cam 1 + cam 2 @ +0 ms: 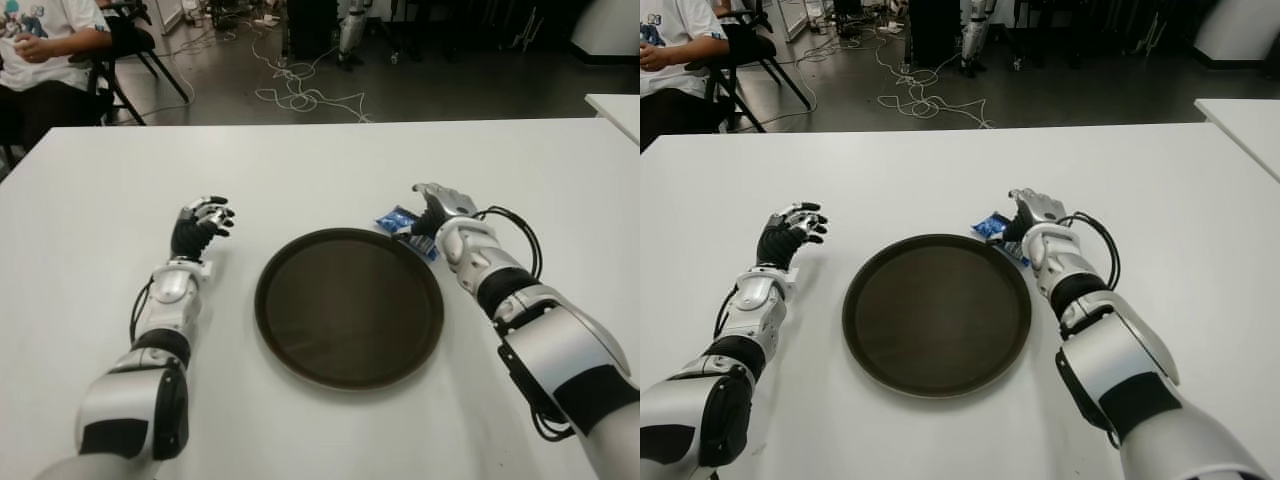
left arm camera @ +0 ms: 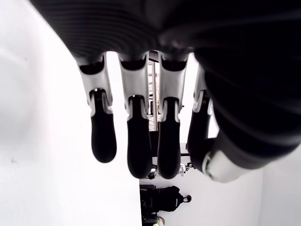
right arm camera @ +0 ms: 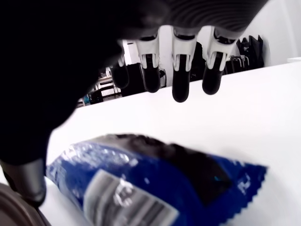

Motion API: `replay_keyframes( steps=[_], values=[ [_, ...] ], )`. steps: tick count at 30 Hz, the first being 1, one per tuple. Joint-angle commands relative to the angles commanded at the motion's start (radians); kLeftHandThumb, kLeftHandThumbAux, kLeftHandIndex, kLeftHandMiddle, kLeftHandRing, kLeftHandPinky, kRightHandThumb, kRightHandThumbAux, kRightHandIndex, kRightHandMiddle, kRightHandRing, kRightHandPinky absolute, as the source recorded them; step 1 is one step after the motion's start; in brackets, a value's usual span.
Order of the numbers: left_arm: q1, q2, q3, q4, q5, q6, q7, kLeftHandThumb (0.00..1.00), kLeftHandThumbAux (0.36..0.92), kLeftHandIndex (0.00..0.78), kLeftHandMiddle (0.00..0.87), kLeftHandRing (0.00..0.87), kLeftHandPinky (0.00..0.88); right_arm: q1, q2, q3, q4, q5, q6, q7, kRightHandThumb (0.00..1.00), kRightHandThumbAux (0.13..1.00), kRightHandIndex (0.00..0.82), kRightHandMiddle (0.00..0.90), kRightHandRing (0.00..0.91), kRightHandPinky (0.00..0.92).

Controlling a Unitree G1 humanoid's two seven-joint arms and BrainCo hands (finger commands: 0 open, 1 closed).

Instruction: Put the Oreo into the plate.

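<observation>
The Oreo, a blue packet [image 1: 398,220], lies on the white table [image 1: 300,170] touching the far right rim of the round dark plate [image 1: 350,310]. My right hand [image 1: 432,205] hangs just above and over the packet. In the right wrist view its fingers [image 3: 181,89] are stretched out past the packet [image 3: 155,183] and the thumb [image 3: 28,181] sits at its side, so the hand is open and holds nothing. My left hand [image 1: 203,225] shows to the left of the plate, fingers [image 2: 134,141] relaxed and empty.
A seated person [image 1: 40,50] and a black chair [image 1: 125,45] are beyond the table's far left corner. Cables [image 1: 300,90] lie on the floor behind. A second white table's corner [image 1: 615,110] shows at the far right.
</observation>
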Motion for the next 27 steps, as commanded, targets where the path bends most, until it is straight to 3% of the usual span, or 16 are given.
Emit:
replay_keyframes(
  steps=[12, 27],
  values=[
    [0.000, 0.005, -0.001, 0.003, 0.003, 0.001, 0.001, 0.828, 0.676, 0.380, 0.516, 0.513, 0.495, 0.001, -0.005, -0.009, 0.003, 0.003, -0.005, -0.009, 0.000, 0.628, 0.175, 0.178, 0.206, 0.249],
    [0.000, 0.009, -0.009, 0.003, 0.013, 0.005, 0.010, 0.828, 0.676, 0.382, 0.512, 0.505, 0.492, 0.000, -0.015, -0.028, 0.009, 0.014, 0.002, -0.013, 0.000, 0.652, 0.183, 0.166, 0.196, 0.248]
  ],
)
